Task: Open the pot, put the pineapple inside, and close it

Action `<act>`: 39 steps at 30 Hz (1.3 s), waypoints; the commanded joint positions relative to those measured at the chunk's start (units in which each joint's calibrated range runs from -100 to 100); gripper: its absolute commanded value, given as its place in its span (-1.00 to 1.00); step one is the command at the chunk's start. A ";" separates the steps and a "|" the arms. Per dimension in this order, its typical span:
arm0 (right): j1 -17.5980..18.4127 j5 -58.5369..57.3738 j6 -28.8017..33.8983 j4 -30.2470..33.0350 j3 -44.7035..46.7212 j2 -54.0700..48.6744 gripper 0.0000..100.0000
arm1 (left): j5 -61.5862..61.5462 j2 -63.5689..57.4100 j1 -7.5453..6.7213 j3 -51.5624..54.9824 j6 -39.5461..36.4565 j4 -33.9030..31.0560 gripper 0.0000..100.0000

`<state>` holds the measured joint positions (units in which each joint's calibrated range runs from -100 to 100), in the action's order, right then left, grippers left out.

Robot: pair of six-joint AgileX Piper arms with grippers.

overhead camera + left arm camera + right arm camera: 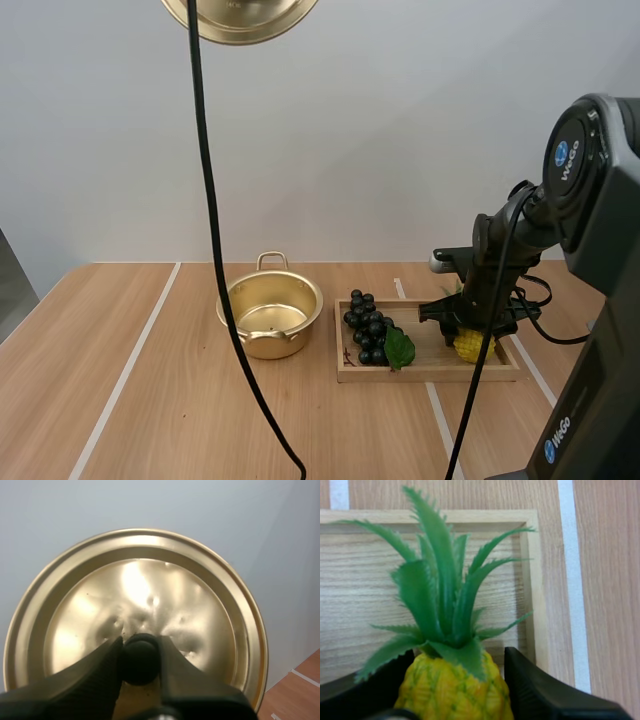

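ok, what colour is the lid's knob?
Black knob on the gold lid, clearest in the left wrist view.

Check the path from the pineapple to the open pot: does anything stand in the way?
Yes. The bunch of grapes lies in the wooden tray between the pineapple and the pot, and the tray's rim also crosses that line. Both are low, so a lifted carry would likely clear them. The pot's mouth is open.
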<state>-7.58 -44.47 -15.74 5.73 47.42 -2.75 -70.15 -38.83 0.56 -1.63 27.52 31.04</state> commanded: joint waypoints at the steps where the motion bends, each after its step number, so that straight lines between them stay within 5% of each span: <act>1: -0.19 -0.71 -0.33 -0.07 -0.30 -1.12 -0.87 | 1.16 0.09 0.11 -0.64 0.16 1.46 -1.00; 3: -0.19 -0.52 -1.97 0.05 -0.30 -1.12 -1.00 | 1.16 0.09 0.11 -0.64 0.16 1.46 -1.00; 16: -0.19 -0.09 -3.82 0.15 -0.30 -1.73 -1.00 | 1.31 0.09 0.11 -0.64 0.16 1.40 -1.00; 27: -0.19 9.27 -4.13 -0.52 -4.67 -15.10 -1.00 | 6.90 0.09 0.11 -0.64 0.59 1.40 -1.00; 31: -0.19 5.20 -4.94 -5.23 -11.41 -18.86 -1.00 | 7.12 -0.58 0.11 -0.75 1.69 1.40 -1.00; 39: 2.95 -16.40 -16.08 -20.23 -27.93 -20.37 -1.00 | 7.45 -1.85 0.11 -0.75 2.14 1.40 -1.00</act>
<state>-5.82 -53.61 -28.44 -11.20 23.53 -22.15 -65.51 -39.83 0.56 -1.63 29.39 31.15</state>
